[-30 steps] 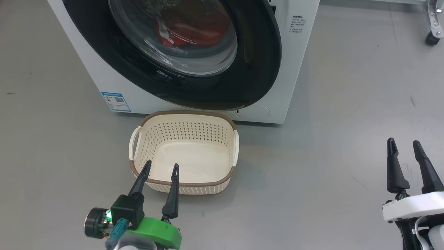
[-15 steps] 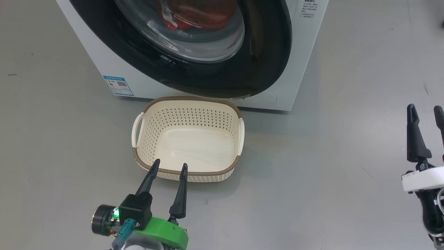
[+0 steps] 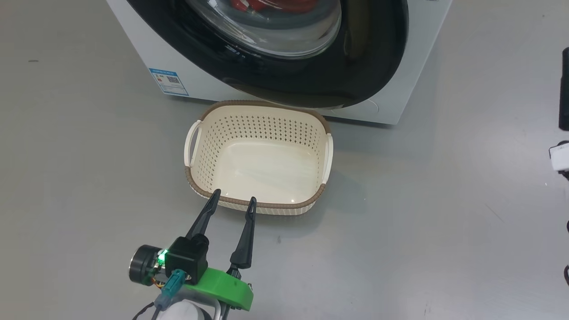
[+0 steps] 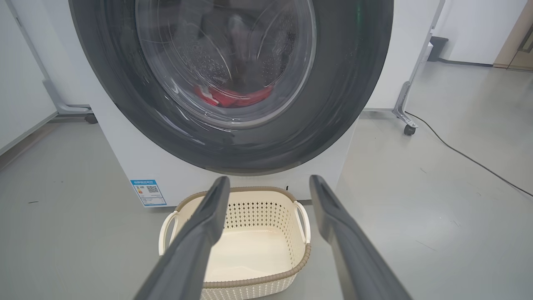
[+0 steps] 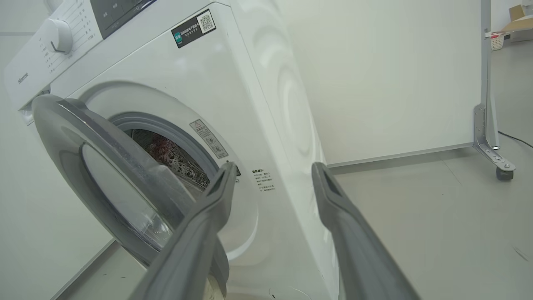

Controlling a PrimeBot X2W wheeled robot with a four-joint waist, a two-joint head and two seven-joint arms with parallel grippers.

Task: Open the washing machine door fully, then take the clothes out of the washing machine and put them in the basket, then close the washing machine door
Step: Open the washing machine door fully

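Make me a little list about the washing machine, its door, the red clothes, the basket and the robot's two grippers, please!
washing machine: white front-loader on the grey floor
washing machine door: partly open, not swung fully out
clothes: red, inside the machine, seen through the door
basket: empty, on the floor in front of the machine
left gripper: open, holding nothing, by the basket's near side
right gripper: open, holding nothing, pointed toward the door's free edge

Black door (image 5: 108, 175) ajar; red clothes (image 4: 233, 96) behind it; cream basket (image 3: 262, 106) beneath.
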